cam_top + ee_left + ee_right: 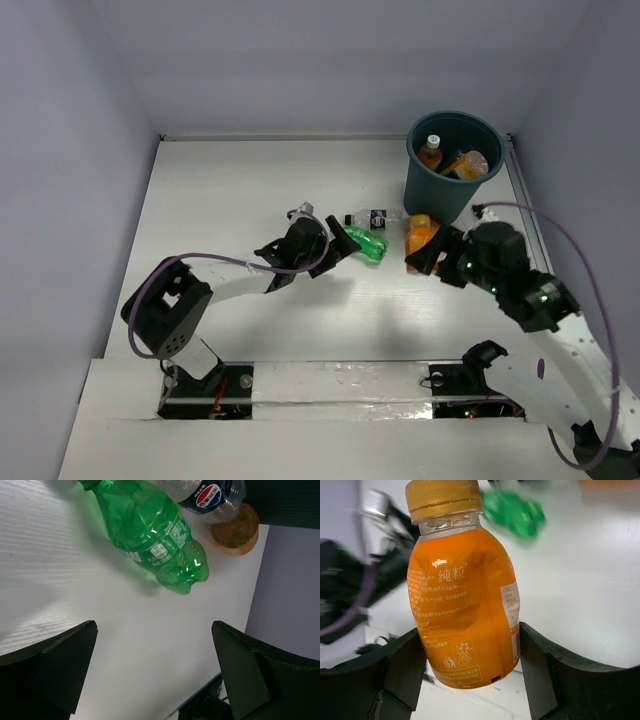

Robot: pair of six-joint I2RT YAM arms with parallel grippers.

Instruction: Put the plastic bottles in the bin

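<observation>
Now right tool (469,667) clamps a crinkled, gold-capped orange bottle (462,605); left tool (155,665) gapes.

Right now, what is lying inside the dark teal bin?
Two orange bottles: a white-capped bottle on the left and a second bottle leaning to its right. The floor of the bin and anything lower down are covered by them and the wall.

We see our right tool (470,661) clamping an upright orange bottle (462,605); a blurred green bottle (514,511) lies on the white surface (590,580) behind it.
</observation>
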